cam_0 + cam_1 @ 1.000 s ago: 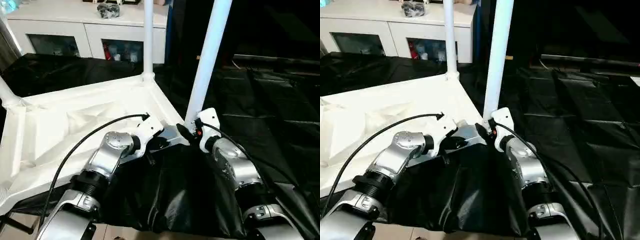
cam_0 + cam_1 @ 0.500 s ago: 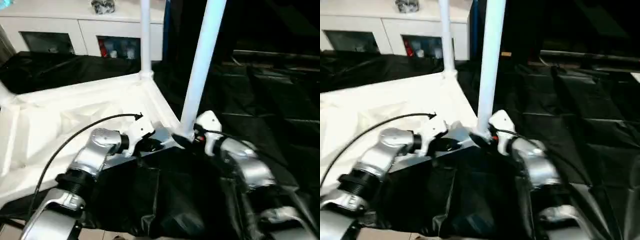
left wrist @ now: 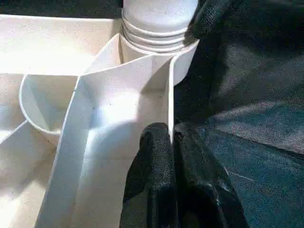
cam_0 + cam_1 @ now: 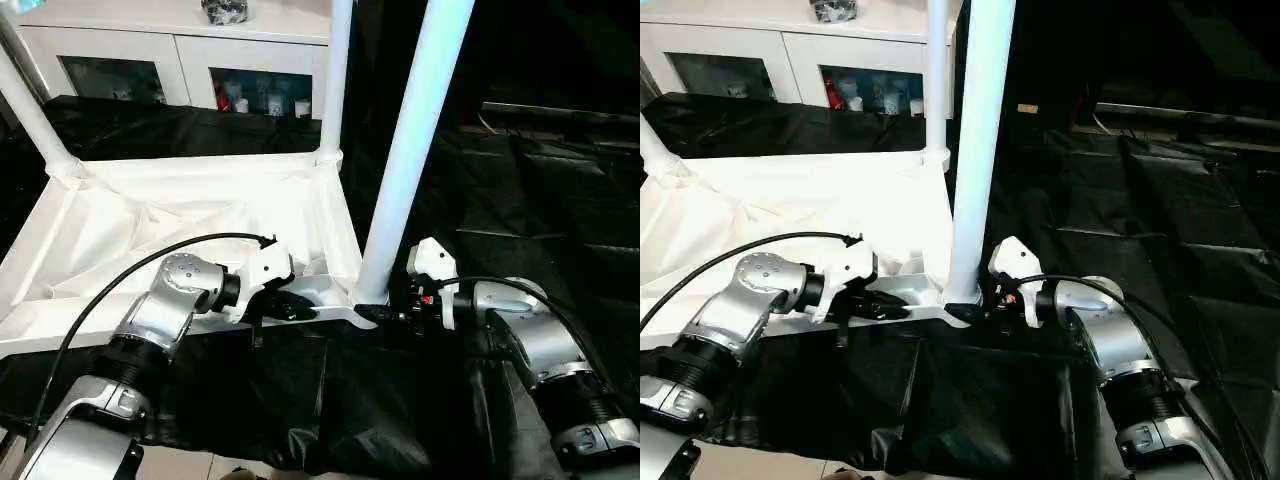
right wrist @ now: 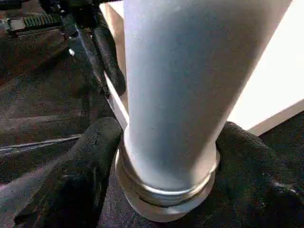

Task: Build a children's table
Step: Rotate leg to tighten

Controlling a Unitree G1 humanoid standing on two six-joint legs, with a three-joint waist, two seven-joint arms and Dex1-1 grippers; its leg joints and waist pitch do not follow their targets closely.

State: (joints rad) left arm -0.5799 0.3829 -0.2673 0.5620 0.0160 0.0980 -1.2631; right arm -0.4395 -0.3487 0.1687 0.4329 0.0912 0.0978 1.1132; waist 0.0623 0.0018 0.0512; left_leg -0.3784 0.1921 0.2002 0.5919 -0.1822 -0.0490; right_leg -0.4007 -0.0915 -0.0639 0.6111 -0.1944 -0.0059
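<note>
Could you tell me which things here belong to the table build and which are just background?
Belongs to the job:
tabletop, upside down
near corner leg, right gripper around its base
two far legs
left gripper, pinching the tabletop's rim

Just background:
white cabinet
black table cover

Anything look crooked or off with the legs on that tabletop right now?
Yes: the near leg that the right gripper straddles leans toward the robot's right, while the far leg stands upright. Its flared base sits in the tabletop corner socket.
</note>
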